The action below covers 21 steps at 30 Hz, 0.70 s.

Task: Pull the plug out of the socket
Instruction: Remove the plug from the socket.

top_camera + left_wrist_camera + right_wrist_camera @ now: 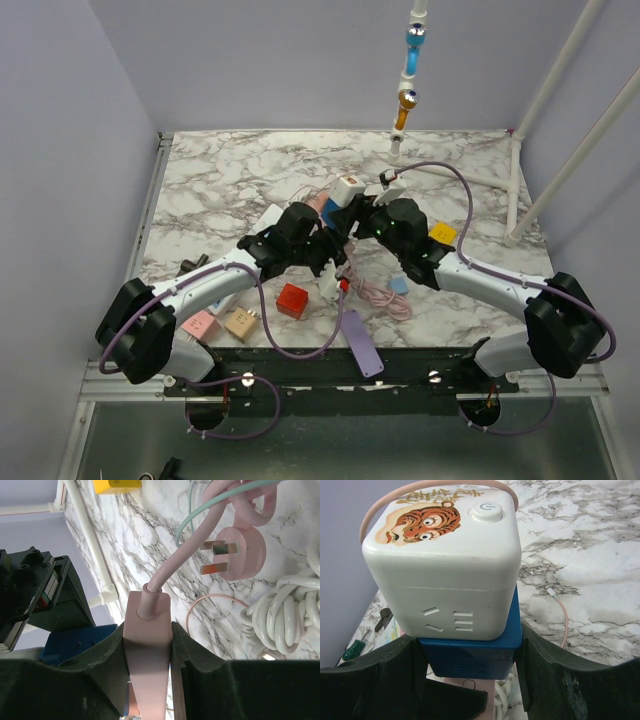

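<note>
Where the two arms meet over the marble table (230,170), the left gripper (148,650) pinches the pink socket (147,620) by both flanks. The right gripper (470,662) clamps the blue plug cube (485,645) beneath a white tiger-printed cube (445,555).

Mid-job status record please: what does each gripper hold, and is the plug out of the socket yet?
left gripper: shut on pink rectangular socket, pink cable attached
right gripper: shut on blue cube plug, beneath white tiger-print cube
plug seated: cannot tell, joint hidden
lying nearby: round pink plug, coiled white cable
</note>
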{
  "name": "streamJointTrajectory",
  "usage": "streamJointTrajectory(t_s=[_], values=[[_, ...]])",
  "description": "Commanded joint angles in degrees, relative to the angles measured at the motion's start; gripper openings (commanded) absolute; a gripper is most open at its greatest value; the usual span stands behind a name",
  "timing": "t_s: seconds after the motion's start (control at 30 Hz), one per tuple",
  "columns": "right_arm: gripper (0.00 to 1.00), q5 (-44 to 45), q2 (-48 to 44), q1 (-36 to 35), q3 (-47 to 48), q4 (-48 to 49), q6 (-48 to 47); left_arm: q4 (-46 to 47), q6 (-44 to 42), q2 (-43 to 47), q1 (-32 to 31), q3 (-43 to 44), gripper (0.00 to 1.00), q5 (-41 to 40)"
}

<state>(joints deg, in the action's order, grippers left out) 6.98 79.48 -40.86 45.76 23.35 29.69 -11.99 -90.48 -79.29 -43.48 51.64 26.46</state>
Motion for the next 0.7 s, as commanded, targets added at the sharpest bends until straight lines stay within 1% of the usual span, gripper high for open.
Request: streamJointTrajectory(t_s=[0.0, 0.07, 0.13, 0.2, 0.27, 0.37, 0.57, 0.67], values=[[0.01, 10.45, -1.26, 4.76, 4.42, 10.92, -4.85, -12.13, 1.84, 1.33, 0.24, -1.71, 0.0, 1.32], [0.01, 9.41, -2.46, 4.95, 3.02, 10.66, -2.09, -11.96, 1.72, 1.33, 0.24, -1.8, 0.0, 1.1], [0.01, 8.29, -3.64, 5.39, 0.63, 10.08, 2.62, -11.39, 1.61, 1.24, 0.24, -1.93, 0.0, 0.76], [0.01, 6.17, -4.47, 7.09, -1.95, 9.58, 8.43, -10.33, 0.82, 1.41, 0.23, -2.53, 0.0, 0.31], [0.01, 4.69, -4.7, 8.21, -3.53, 9.85, 11.07, -10.21, 0.33, 1.55, 0.23, -2.81, 0.0, -0.07], [0.01, 4.47, -4.69, 8.69, -2.84, 9.1, 10.07, -9.73, -0.18, 2.18, 0.24, -3.67, 0.0, -0.34], [0.01, 6.8, -3.82, 8.62, 2.05, 7.66, 2.31, -9.64, -0.07, 2.58, 0.24, -4.18, 0.0, -0.31], [0.01, 8.34, -3.98, 8.64, 2.8, 8.12, 1.01, -9.88, 0.68, 2.34, 0.24, -3.69, 0.0, -0.27]])
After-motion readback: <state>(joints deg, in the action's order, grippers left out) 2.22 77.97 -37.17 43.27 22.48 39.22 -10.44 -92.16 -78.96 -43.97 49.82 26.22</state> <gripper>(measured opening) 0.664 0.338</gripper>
